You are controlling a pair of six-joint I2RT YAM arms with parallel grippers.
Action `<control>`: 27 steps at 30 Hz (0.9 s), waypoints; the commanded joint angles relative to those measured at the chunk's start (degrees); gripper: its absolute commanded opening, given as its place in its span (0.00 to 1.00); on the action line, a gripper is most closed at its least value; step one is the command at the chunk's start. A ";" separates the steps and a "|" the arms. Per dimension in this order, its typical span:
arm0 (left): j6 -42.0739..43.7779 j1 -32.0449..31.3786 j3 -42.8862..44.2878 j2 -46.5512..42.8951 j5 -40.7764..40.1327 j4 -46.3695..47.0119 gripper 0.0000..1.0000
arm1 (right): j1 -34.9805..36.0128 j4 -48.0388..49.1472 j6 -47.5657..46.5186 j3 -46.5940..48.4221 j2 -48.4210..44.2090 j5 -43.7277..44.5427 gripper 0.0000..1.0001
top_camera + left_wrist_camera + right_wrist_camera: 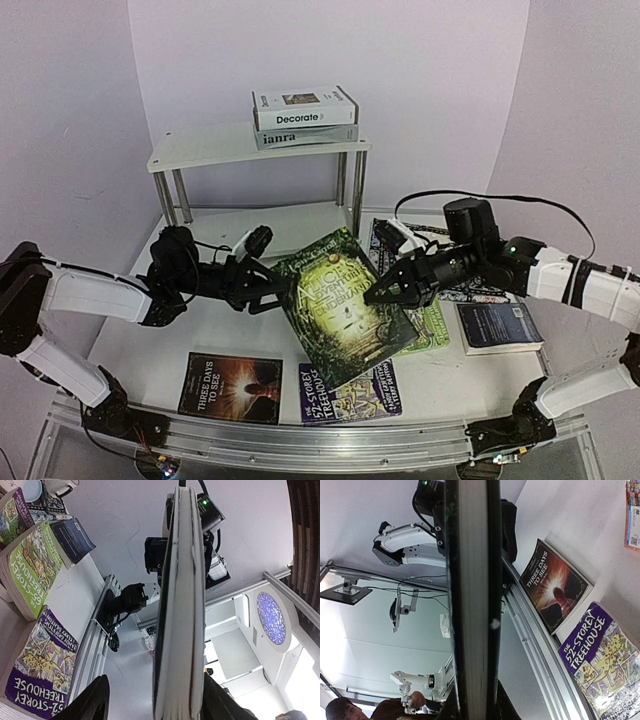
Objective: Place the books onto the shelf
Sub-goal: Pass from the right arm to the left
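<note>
A green Alice in Wonderland book [345, 305] hangs tilted above the table's middle. My right gripper [385, 293] is shut on its right edge; in the right wrist view both fingers press the book's edge [472, 605]. My left gripper [278, 290] straddles the left edge with its jaws open: one finger [220, 702] lies against the book [180, 620], while the other finger [92, 700] stands well off it. The white shelf [200, 150] at the back carries the "Decorate" [303, 108] and "ianra" [300, 135] books stacked on its top tier.
On the table lie "Three Days to See" [230, 385], a purple 52-Storey Treehouse [350, 398], a green Treehouse paperback [432, 325] and a navy book [498, 326]. A patterned dark placemat [392, 232] lies behind the right arm. The shelf's lower tier [260, 218] holds nothing.
</note>
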 commanded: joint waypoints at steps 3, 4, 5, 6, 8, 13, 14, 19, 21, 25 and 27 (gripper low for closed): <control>1.24 2.12 1.60 -0.67 10.87 1.15 0.61 | 4.97 -12.48 -12.07 7.09 3.97 -7.50 0.00; 1.25 2.37 1.72 -0.85 11.81 1.03 0.61 | 5.22 -12.72 -12.72 7.26 4.47 -7.79 0.00; 1.28 2.58 1.88 -1.07 12.65 0.89 0.60 | 5.37 -12.97 -13.19 7.35 4.86 -8.19 0.00; 1.35 2.66 1.99 -1.27 13.32 0.66 0.60 | 5.39 -13.04 -13.63 7.45 5.40 -8.65 0.00; 1.46 2.67 1.87 -1.78 14.52 0.37 0.57 | 5.39 -13.04 -14.63 7.96 6.56 -9.58 0.00; 1.58 2.67 -0.04 -2.46 15.14 -0.55 0.53 | 5.42 -14.72 -16.49 10.32 9.86 -11.74 0.00; 1.63 2.67 -0.54 -2.58 15.11 -0.71 0.52 | 5.42 -14.92 -16.77 10.78 10.73 -12.14 0.00; 2.06 2.62 -2.13 -2.04 14.69 -1.30 0.54 | 5.39 -15.53 -18.17 13.51 14.37 -13.99 0.00; 2.38 2.53 -2.50 -1.61 14.77 -1.50 0.51 | 5.36 -15.88 -18.63 14.78 15.90 -14.25 0.00; 2.67 2.44 -2.53 -1.59 14.79 -1.84 0.18 | 5.41 -16.20 -18.92 17.52 19.35 -13.87 0.02; 2.90 2.39 -2.65 -1.56 14.67 -2.15 0.02 | 5.38 -16.49 -18.93 19.00 21.13 -12.83 0.22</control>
